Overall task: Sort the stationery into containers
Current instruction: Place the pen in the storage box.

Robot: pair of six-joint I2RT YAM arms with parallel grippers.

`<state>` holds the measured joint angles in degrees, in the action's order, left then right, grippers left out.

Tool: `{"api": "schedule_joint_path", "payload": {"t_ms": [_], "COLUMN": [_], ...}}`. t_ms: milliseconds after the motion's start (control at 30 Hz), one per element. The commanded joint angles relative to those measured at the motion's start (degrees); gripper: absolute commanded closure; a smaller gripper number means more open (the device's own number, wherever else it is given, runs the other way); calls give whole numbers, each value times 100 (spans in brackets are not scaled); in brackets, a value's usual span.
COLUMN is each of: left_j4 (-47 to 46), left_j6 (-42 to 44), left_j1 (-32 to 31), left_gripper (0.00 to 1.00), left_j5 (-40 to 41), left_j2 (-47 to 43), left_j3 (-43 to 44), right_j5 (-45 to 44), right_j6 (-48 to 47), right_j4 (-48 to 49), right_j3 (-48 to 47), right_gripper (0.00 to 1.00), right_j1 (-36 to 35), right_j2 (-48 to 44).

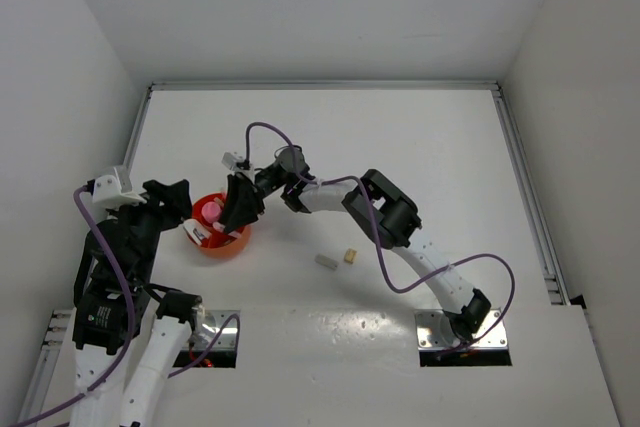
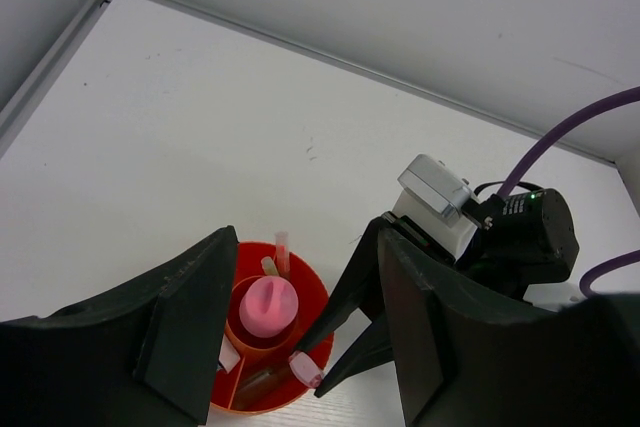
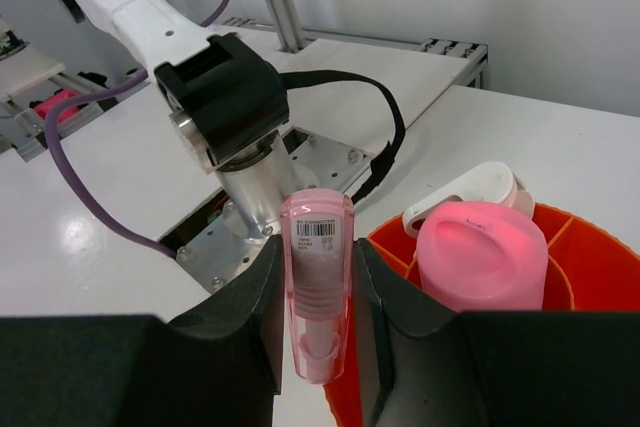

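Note:
The round orange bowl with inner dividers stands at the table's left. A pink-capped tube stands in its middle cup. My right gripper is shut on a translucent pink marker with a barcode and holds it over the bowl's near rim. The left wrist view shows the marker's tip at the rim. My left gripper is open and empty beside the bowl's left side; its jaws stand apart, both left of the bowl. The bowl also holds a white piece and thin pens.
A small white eraser and a small yellow eraser lie on the table right of the bowl. The left arm's joint is close behind the marker. Raised rails edge the table.

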<state>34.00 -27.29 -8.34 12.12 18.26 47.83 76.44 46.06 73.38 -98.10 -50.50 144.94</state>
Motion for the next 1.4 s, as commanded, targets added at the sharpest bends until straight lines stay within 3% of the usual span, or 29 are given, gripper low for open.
{"api": "schedule_joint_path", "payload": {"t_ms": [0, 1033, 1367], "left_j4": [-104, -51, -51], "left_j6": [-22, -75, -75], "left_j1": [-54, -54, -54], "left_gripper": [36, 36, 36], "left_j5": [62, 62, 62], "left_j2": [46, 99, 160], "left_j3": [182, 235, 235], "right_j5": [221, 846, 793], "right_j6": [-256, -440, -599], "right_j4": [2136, 2707, 2470], "right_j3": [-50, -815, -1097], "right_gripper": [98, 100, 100], "right_j1": [-48, 5, 5], "right_j2": [104, 456, 508]}}
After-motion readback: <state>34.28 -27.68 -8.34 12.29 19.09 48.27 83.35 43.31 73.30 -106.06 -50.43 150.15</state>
